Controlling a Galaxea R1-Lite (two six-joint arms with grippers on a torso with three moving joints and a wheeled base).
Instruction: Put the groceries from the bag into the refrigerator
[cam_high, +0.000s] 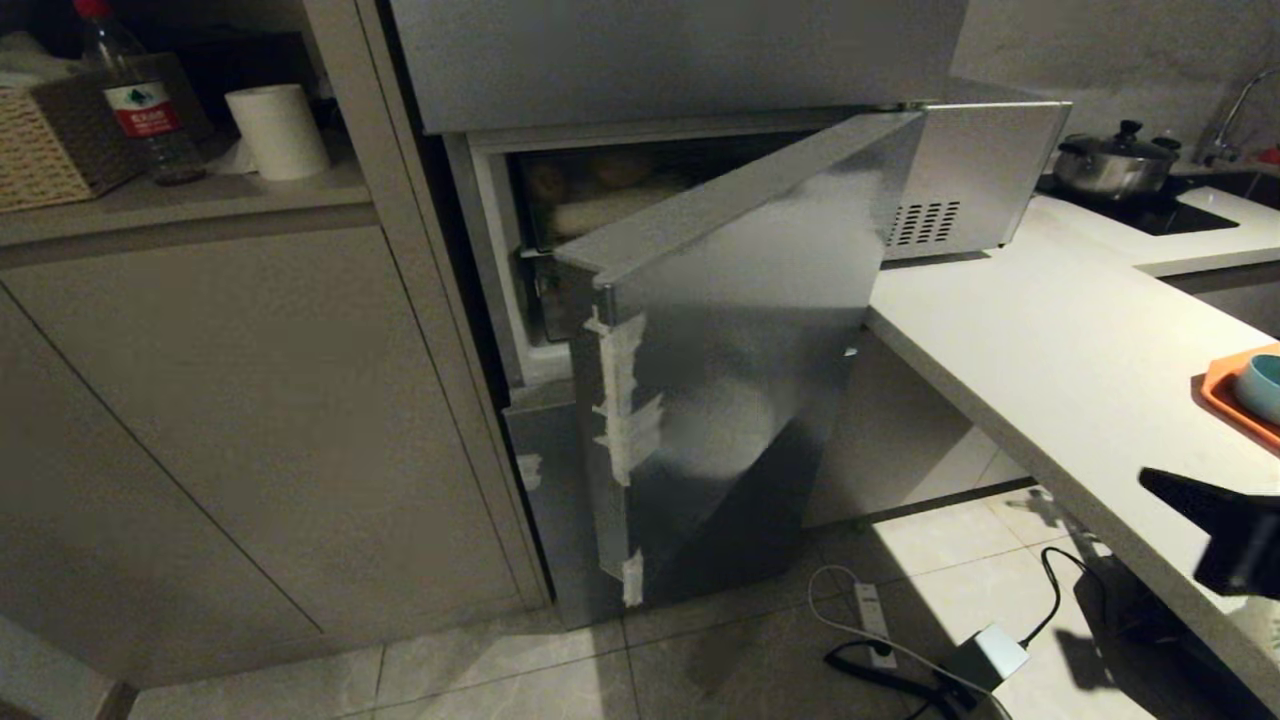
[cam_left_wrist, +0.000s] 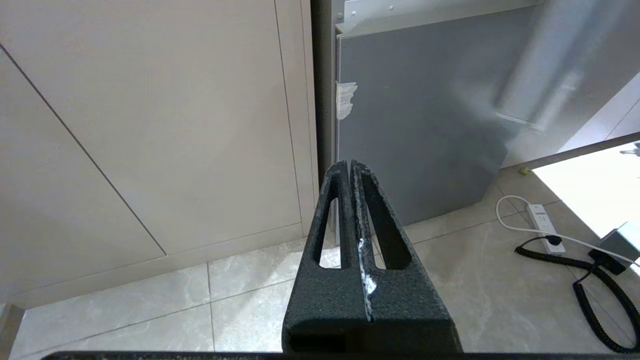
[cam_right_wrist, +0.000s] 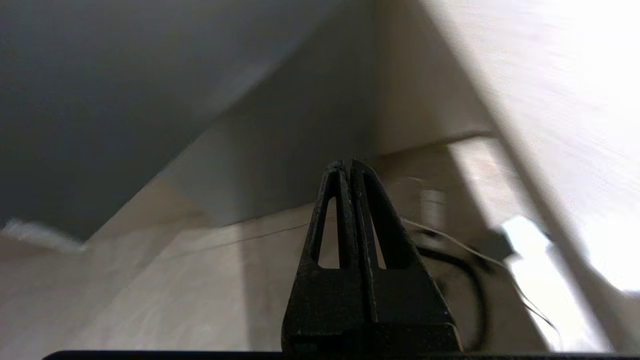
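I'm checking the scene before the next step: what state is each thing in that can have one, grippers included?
refrigerator: middle door swung part open, food on the shelf inside.
left gripper: shut, empty, low by the fridge.
right gripper: shut, empty, beside the counter.
pot: lid on, upright on the cooktop.
water bottle: capped, upright.
paper roll: standing on end.

Behind the half-open brushed grey-steel refrigerator door (cam_high: 720, 350), only a dim slice of shelf, with pale rounded lumps (cam_high: 600, 185) too murky to identify. At the right edge of the head view, cut off: an orange tray (cam_high: 1225, 395), a light-blue cup (cam_high: 1262, 388), and a blurred black arm (cam_high: 1215, 520). Through the right wrist camera, smeared beyond the closed black right gripper (cam_right_wrist: 348, 165): a dark cable (cam_right_wrist: 470, 280) on pale floor.
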